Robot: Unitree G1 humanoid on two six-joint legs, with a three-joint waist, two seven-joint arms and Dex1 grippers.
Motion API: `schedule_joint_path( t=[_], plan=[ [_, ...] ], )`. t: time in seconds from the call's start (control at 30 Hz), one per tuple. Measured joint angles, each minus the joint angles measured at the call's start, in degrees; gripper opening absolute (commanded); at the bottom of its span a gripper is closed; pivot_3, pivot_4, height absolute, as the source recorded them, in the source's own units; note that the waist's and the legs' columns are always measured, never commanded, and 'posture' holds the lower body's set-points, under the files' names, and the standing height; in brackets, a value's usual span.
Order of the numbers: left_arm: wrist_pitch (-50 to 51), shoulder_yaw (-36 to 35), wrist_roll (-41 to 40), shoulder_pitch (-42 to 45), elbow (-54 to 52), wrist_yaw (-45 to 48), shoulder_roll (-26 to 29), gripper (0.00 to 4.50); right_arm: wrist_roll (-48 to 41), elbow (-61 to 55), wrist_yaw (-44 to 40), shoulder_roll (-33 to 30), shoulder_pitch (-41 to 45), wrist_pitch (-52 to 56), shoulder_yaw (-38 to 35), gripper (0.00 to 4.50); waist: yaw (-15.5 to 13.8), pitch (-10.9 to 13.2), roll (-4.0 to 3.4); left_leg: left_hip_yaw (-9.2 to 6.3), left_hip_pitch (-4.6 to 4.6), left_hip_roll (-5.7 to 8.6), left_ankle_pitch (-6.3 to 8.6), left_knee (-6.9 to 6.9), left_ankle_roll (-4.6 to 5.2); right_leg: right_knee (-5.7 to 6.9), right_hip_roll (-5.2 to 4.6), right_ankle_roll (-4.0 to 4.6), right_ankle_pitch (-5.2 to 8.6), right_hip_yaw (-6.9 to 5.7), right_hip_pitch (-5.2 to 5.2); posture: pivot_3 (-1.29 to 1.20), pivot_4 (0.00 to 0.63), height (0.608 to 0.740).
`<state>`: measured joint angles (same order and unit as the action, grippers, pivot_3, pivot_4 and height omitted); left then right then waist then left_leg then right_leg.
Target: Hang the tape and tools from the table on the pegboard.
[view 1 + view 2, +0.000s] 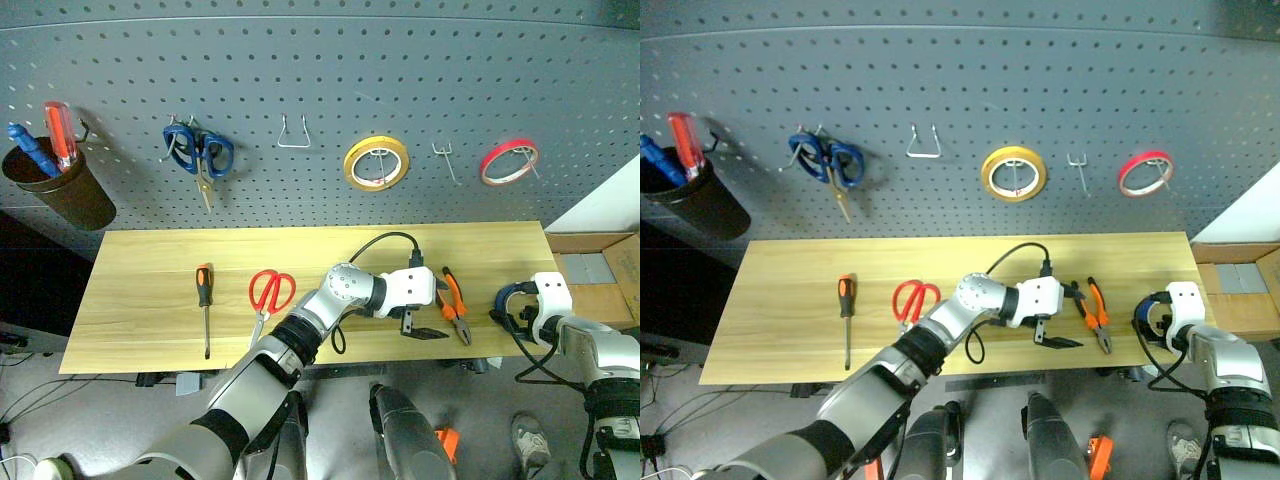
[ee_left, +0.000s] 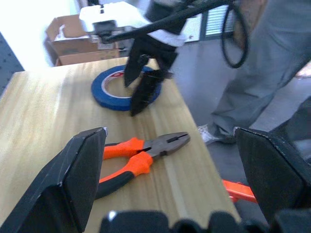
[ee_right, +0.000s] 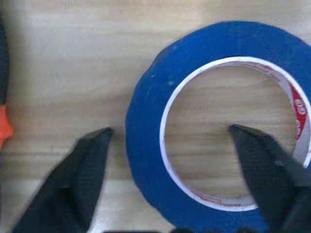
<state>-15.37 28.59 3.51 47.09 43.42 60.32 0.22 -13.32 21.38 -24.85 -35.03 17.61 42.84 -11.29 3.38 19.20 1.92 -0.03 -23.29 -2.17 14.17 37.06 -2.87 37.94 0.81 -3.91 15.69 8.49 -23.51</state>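
From the head views, the right end effector (image 1: 520, 312) sits over the blue tape (image 1: 507, 300) at the table's (image 1: 140, 300) right end, while the left end effector (image 1: 425, 328), spread wide and empty, hovers beside the pliers (image 1: 455, 305); screwdriver (image 1: 204, 300) and red-handled scissors (image 1: 271, 293) lie further left. In the right wrist view, its 2 fingers straddle the tape's band, 1 inside the core, not yet clamped. Judging so, picking up the tape is underway; next comes closing, then lifting towards a free hook (image 1: 446, 160) on the pegboard (image 1: 320, 80), the left arm being the nearest obstruction.
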Motion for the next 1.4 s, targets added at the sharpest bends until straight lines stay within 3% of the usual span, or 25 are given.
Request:
schedule_joint_path(
  t=[0.2,0.27,0.43,0.57,0.67,0.83,1.0,1.1,1.2,1.4],
  plan=[
    [0.1,-0.4,0.0,-0.1,0.0,0.5,-0.2,4.50,0.0,-0.2,-0.1,0.4,-0.1,0.1,-0.3,0.84,0.0,0.0,0.00,-0.02,0.00,0.00,0.00,-0.01,0.00,-0.01,0.00,0.00,0.00,-0.01,0.00,-0.03,0.372,0.740],
    [0.1,-0.6,0.0,-0.1,0.0,0.5,-0.2,4.50,0.0,-0.3,-0.2,0.6,-0.1,0.0,-0.4,0.37,0.0,0.0,0.00,-0.02,0.00,0.00,0.00,-0.01,0.00,-0.01,0.00,0.00,0.00,-0.01,0.00,-0.02,0.362,0.740],
    [6.2,-3.1,-1.8,-1.0,-1.9,1.8,-0.3,4.50,1.0,-0.7,-0.2,1.0,-0.8,-2.0,-0.1,0.37,0.1,0.0,0.02,-0.03,0.00,-0.01,0.00,-0.01,0.00,0.00,0.01,-0.01,0.01,-0.03,0.00,-0.02,0.334,0.740],
    [15.4,-5.5,-5.5,-4.8,-11.2,1.5,-0.2,4.50,5.3,-8.2,-0.2,-0.4,-6.9,-7.1,4.2,0.37,0.0,-0.1,-0.15,-0.16,-0.11,-0.01,-0.01,-0.03,-0.02,0.02,0.02,-0.06,0.04,-0.11,-0.07,-0.03,0.305,0.740],
    [21.7,-7.1,-7.6,-10.5,-23.3,0.3,3.1,4.50,6.5,-22.6,0.7,-0.6,-15.2,-7.4,4.5,0.37,0.0,-0.4,-0.55,-0.20,-0.66,-0.06,-0.11,-0.01,-0.21,0.17,0.00,-0.03,0.02,-0.08,-0.65,-0.04,0.284,0.740],
    [33.2,-10.7,-10.9,-22.6,-41.8,-3.9,8.5,4.50,10.4,-47.3,5.6,1.9,-28.1,-7.7,5.0,0.37,-0.1,-1.0,-0.91,-0.52,-0.78,-0.23,-0.28,-0.02,-0.51,0.22,0.01,-0.03,0.02,-0.34,-0.71,-0.06,0.229,0.740],
    [43.9,-14.9,-15.3,-29.7,-58.1,-10.8,11.0,4.50,18.5,-61.1,11.3,5.2,-33.7,-13.1,11.4,0.37,0.0,-3.0,-0.63,-0.78,-0.83,0.06,-0.32,0.08,-0.55,0.16,-0.09,-0.12,0.07,-0.61,-0.60,-0.07,0.189,0.740],
    [47.8,-17.6,-17.9,-33.1,-63.7,-13.9,11.9,4.50,23.0,-62.5,13.9,6.6,-33.1,-18.1,14.1,0.37,0.0,-4.6,-0.44,-0.94,-0.82,0.08,-0.49,0.10,-0.65,0.16,-0.10,-0.21,0.07,-0.79,-0.54,-0.05,0.148,0.740],
    [50.6,-20.8,-20.9,-35.9,-67.0,-17.2,12.2,4.50,27.3,-60.1,16.5,8.1,-26.6,-25.6,16.7,0.37,0.7,-5.7,-0.31,-1.02,-0.71,0.07,-0.74,0.09,-0.59,0.20,-0.08,-0.14,-0.17,-0.90,-0.47,-0.03,0.125,0.740],
    [49.4,-22.9,-21.0,-30.7,-64.4,-23.4,10.8,4.50,25.5,-46.0,16.3,11.2,-11.5,-36.8,16.8,0.37,0.8,-7.3,0.15,-1.49,-0.48,0.18,-1.39,0.07,-0.14,0.07,-0.06,0.03,-0.69,-1.38,0.06,-0.01,0.106,0.740]
  ],
)
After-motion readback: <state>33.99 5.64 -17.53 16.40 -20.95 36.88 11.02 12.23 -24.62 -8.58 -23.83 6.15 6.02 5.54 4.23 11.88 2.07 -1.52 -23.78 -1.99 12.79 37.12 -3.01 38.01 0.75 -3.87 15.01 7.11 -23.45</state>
